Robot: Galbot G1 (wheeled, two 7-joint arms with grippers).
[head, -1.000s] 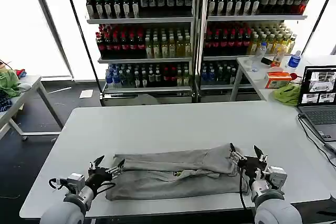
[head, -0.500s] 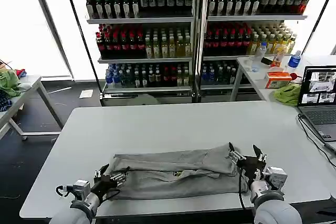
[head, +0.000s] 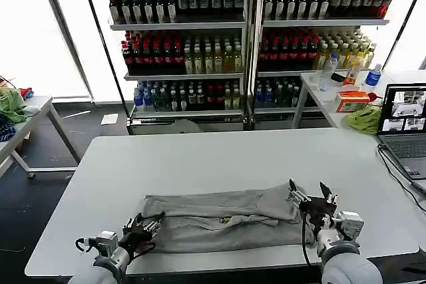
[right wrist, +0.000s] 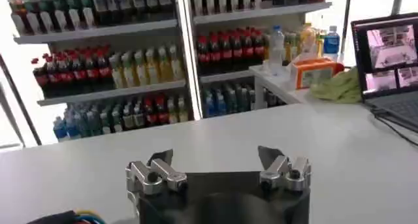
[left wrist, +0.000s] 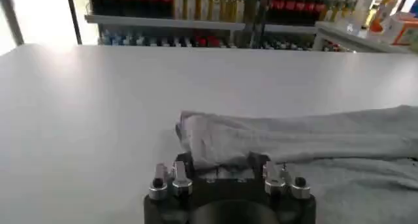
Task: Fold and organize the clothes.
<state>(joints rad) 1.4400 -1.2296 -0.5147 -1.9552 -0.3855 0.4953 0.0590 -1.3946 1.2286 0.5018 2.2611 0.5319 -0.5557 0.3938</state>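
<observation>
head view has the grey t-shirt near the table's front edge, already doubled into a long band, so one lengthwise fold looks done and the crosswise folds remain. its long axis runs from 9 to 3 o'clock. the left gripper sits at the 9 o'clock end, fingers closed on the hem; the right gripper hangs unclenched, empty, at the 3 o'clock end.
</observation>
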